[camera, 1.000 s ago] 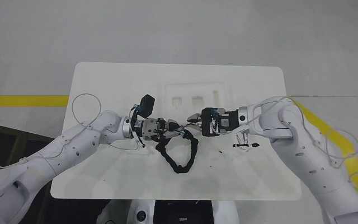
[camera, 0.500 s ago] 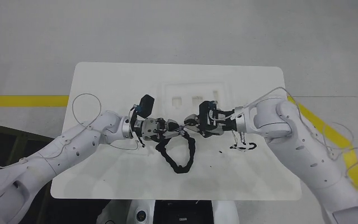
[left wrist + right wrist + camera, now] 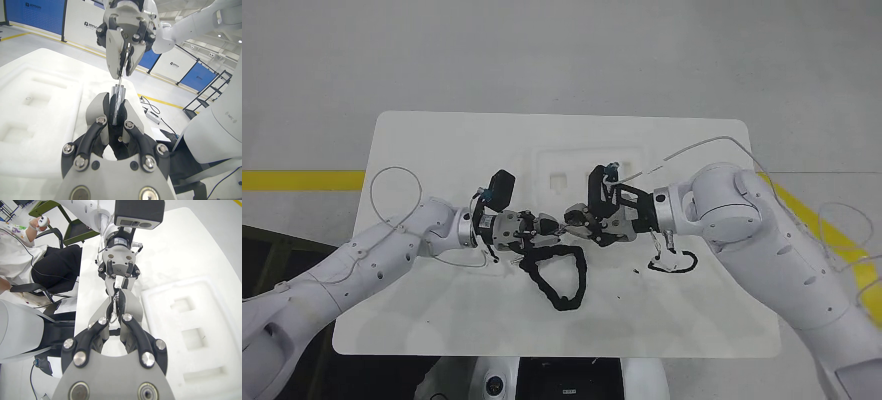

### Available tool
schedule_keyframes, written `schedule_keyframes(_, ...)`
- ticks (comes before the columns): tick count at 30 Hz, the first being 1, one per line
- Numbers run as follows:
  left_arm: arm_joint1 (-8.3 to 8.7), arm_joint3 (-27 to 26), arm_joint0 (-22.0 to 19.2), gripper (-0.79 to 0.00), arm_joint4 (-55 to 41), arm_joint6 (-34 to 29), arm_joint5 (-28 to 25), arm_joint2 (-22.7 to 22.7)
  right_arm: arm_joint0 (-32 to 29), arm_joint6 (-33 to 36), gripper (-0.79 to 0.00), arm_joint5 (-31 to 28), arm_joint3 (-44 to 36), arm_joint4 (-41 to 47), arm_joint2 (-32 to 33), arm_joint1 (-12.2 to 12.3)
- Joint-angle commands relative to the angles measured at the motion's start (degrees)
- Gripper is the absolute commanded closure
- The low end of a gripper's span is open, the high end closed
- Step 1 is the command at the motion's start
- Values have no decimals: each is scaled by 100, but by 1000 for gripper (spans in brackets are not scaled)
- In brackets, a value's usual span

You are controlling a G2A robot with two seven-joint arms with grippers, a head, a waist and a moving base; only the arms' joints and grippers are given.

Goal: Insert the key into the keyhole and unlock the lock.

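Left wrist view: shiny cylindrical lock [image 3: 117, 102]

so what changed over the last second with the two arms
The right gripper, shut on the key, edged toward the left gripper while its wrist rolled. The key tip now meets the end of the lock. The chain loop drew in slightly. The left gripper stayed put, shut on the lock; nothing was let go.

Count: 1 key [image 3: 123, 65], 1 lock [image 3: 560, 290], 1 left gripper [image 3: 547, 228], 1 right gripper [image 3: 577, 220], 1 foam tray [image 3: 592, 157] with 3 recesses [image 3: 594, 181], 1 table [image 3: 442, 140].
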Motion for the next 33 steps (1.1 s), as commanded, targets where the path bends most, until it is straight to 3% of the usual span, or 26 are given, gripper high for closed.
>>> schedule_keyframes(1,17,80,-22,0,22,-40,-1,0,-5,-37,-785,34,56,4,37,5)
schedule_keyframes(9,161,710,-238,0,168,-174,-1,-41,-345,-311,-785,217,136,-184,446,110)
schedule_keyframes(15,218,1038,-226,0,471,-360,203,-346,-646,-449,-785,327,76,-285,736,191)
schedule_keyframes(28,8,1027,-31,0,861,-1470,941,-681,-1056,-800,-785,400,56,-420,1130,279)
schedule_keyframes(29,-8,1046,-13,-22,856,-1507,956,-709,-1089,-849,-785,393,65,-438,1162,284)
schedule_keyframes(30,-22,1060,-11,-154,899,-1572,977,-735,-1122,-905,-785,387,78,-456,1197,289)
schedule_keyframes(32,-49,1072,10,-326,922,-1614,970,-795,-1185,-1021,-785,357,103,-506,1264,299)
schedule_keyframes(33,-61,1078,16,-625,951,-1642,953,-822,-1219,-1091,-785,345,119,-536,1299,303)
